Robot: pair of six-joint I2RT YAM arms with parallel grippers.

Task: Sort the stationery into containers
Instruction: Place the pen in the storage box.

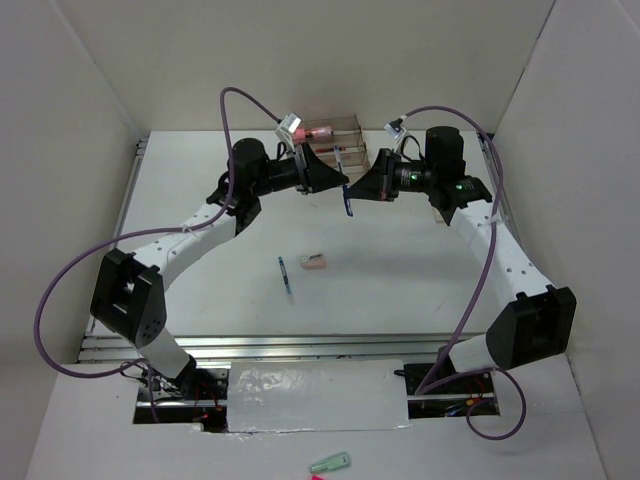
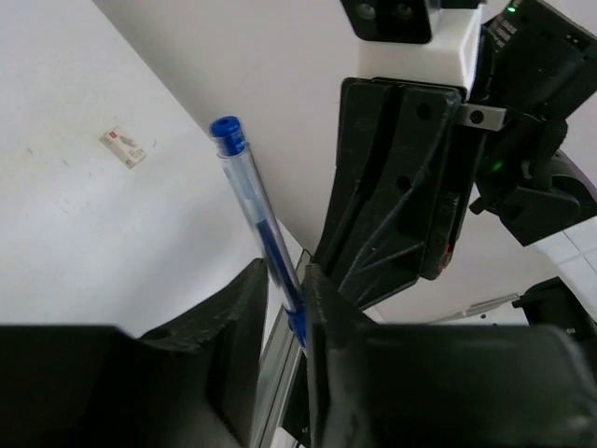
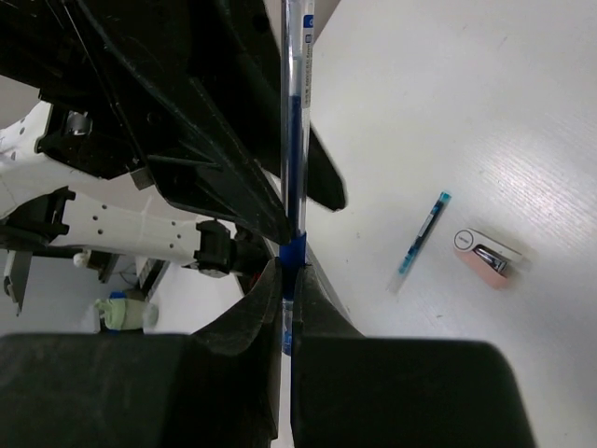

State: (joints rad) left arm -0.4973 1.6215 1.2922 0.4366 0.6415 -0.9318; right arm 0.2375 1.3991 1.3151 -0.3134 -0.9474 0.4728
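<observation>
Stationery item under handling: one blue pen [image 1: 347,203], held off the table [image 1: 400,290] between the two arms, just in front of the organiser [image 1: 350,120].

Right gripper [image 1: 358,188]: clenched on the blue pen. In the right wrist view its fingers [image 3: 322,299] meet tightly on the barrel [image 3: 296,140] near one blue end, and the rest of the pen runs straight away from the tips.

Left gripper [image 1: 340,182]: in the left wrist view the pen [image 2: 247,196] passes through the narrow gap between its fingers [image 2: 238,317], the capped end standing clear above them. The fingers flank the barrel closely on both sides. Whether they actually press it cannot be told. The black body of the right gripper stands directly opposite, tip to tip.

Organiser: at the far end of the table, partly hidden behind both wrists. Something pink shows inside it; which compartment cannot be told.

Remaining on the table, near the middle and well apart from the organiser: a second blue pen [image 1: 286,277] lying flat, and a pink-and-white eraser [image 1: 313,262] just beside its far end, not touching it. The right wrist view shows the same pair, pen [image 3: 420,245] and eraser [image 3: 490,257], apart.

A pale green clip [image 1: 330,463] lies on the near surface in front of the arm bases.
</observation>
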